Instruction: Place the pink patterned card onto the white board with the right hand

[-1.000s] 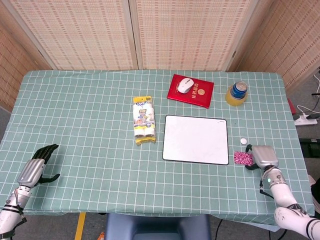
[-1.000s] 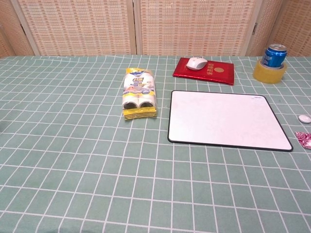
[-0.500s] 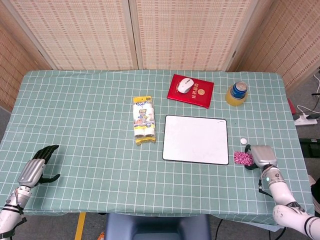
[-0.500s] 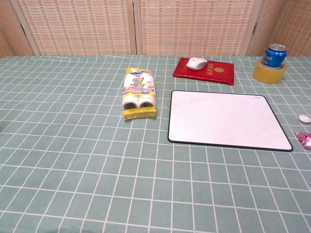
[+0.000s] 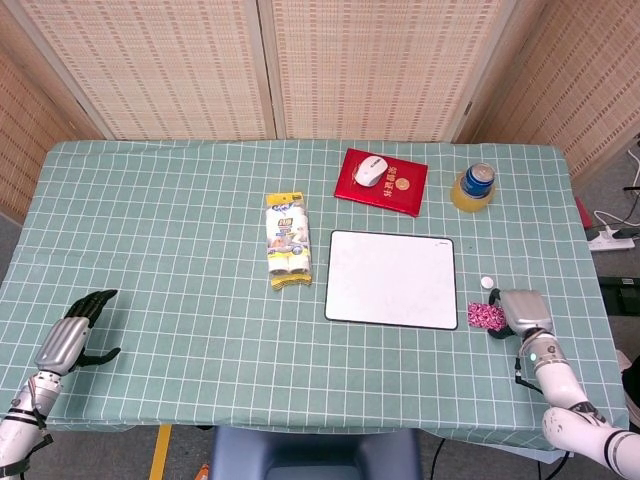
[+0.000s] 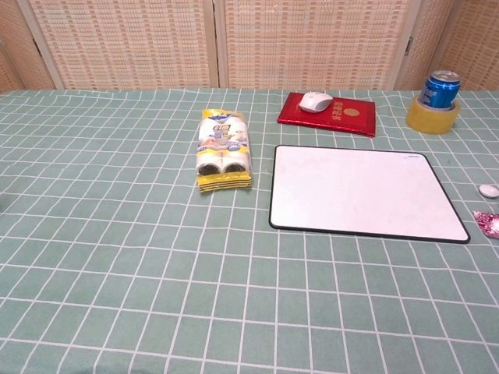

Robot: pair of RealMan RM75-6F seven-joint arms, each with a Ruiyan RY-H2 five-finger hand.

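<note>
Head view. The pink patterned card [image 5: 485,316] is seen at the lower right of the frame, flat on the green checked tablecloth [image 5: 180,230], just beside the right edge of the white board [image 5: 391,279] and not on it. The right hand [image 5: 522,312] is placed immediately to the right of the card, its dark fingers meeting the card's right edge; whether the card is actually grasped cannot be told from this view. A small white cap [image 5: 487,283] is found just above the card. The left hand [image 5: 76,335] is shown at the lower left of the frame, resting on the cloth with fingers apart and nothing held.

At the frame's centre, a yellow-edged packet [image 5: 287,240] lies left of the board. Above the board, a white mouse [image 5: 369,171] sits on a red booklet [image 5: 381,181]. At the upper right, a blue can [image 5: 478,180] stands inside a yellow tape roll [image 5: 472,195].

Chest view. Only a corner of the card [image 6: 488,223] is visible at the right edge of the frame (neither hand appears here), with the board [image 6: 366,193] to its left.
</note>
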